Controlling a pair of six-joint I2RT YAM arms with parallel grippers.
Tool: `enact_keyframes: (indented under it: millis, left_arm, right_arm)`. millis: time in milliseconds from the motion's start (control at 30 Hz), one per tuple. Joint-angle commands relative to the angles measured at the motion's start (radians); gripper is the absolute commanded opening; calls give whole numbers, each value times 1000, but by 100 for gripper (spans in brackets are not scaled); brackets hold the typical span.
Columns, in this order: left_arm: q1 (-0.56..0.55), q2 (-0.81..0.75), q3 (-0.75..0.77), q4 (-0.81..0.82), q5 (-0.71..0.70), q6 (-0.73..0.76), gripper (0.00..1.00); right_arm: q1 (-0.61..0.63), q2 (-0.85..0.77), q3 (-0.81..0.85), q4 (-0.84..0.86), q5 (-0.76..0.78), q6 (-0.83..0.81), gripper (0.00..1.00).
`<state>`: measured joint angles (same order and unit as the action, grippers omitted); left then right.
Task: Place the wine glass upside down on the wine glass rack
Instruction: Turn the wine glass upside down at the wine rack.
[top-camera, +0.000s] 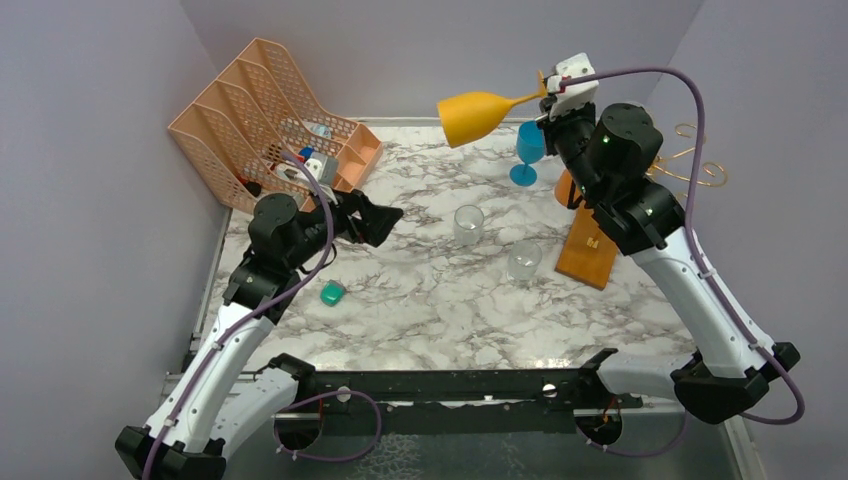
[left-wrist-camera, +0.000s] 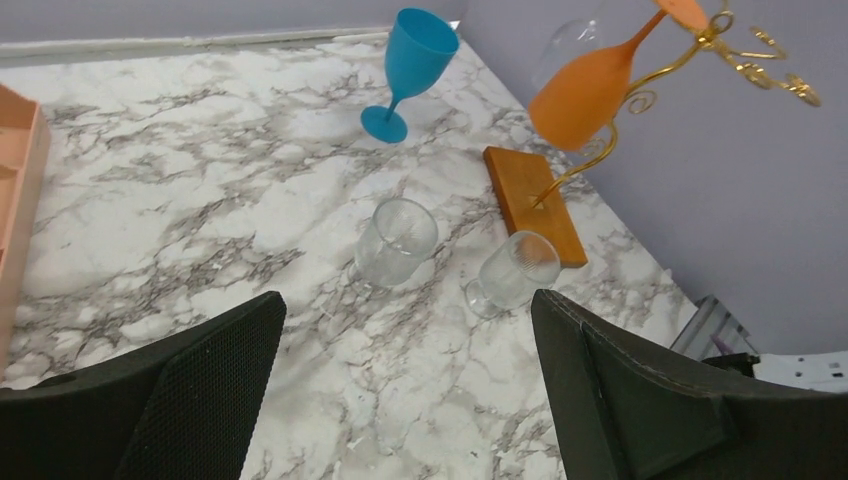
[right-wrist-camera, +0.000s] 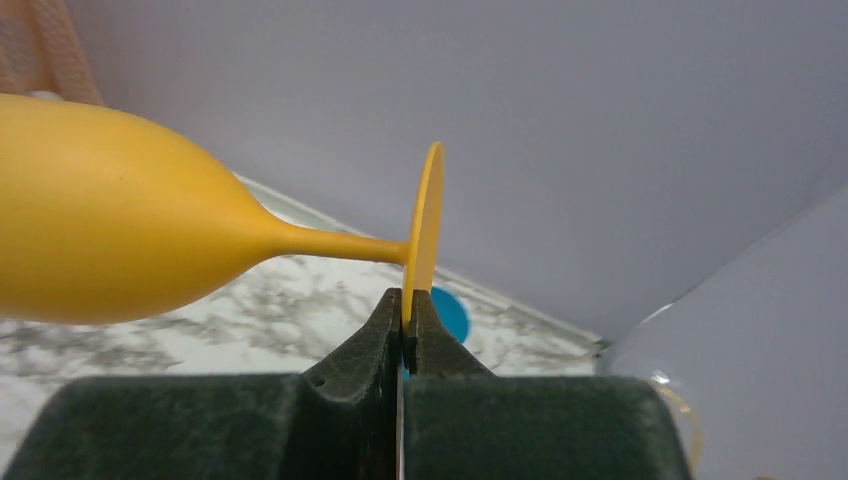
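Note:
My right gripper (top-camera: 553, 92) is shut on the edge of the foot of the yellow-orange wine glass (top-camera: 480, 115) and holds it high over the back of the table. The glass lies about level, bowl pointing left. In the right wrist view the fingertips (right-wrist-camera: 392, 318) pinch the thin foot disc, and the bowl (right-wrist-camera: 110, 235) fills the left side. The wine glass rack has gold wire arms (top-camera: 692, 165) and a wooden base (top-camera: 588, 250), and stands right of the glass. It also shows in the left wrist view (left-wrist-camera: 530, 200). My left gripper (top-camera: 385, 222) is open and empty, well above the table (left-wrist-camera: 405, 330).
A blue wine glass (top-camera: 528, 150) stands upright at the back, just below the held glass. Two clear glasses (top-camera: 468, 225) (top-camera: 523, 260) stand mid-table, left of the rack base. A peach mesh organiser (top-camera: 270, 110) sits back left. A small teal object (top-camera: 333, 293) lies near the left arm.

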<state>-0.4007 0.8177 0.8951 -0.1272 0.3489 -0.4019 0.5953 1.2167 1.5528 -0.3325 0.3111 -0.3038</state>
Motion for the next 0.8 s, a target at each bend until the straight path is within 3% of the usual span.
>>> enact_keyframes:
  millis: [0,300,367,567,767]
  left_arm:
    - [-1,-15,-46,-39,-75,83,99]
    - [-3,-12,-124,-31,-120,171,99]
    - [-2,-12,-146,-20,-125,176,99]
    - [-1,-5,-163,-19,-102,182,99]
    - [-15,-5,-172,-23,-88,178,99]
  right_arm:
    - [0,34,58,151,138,-342,1]
    - [-2,148,124,305,251,-783,1]
    - [-2,148,77,428,252,-913,1]
    - [-54,215,169,446,254,-994,1]
    - [-181,301,278,423,224,-1060,1]
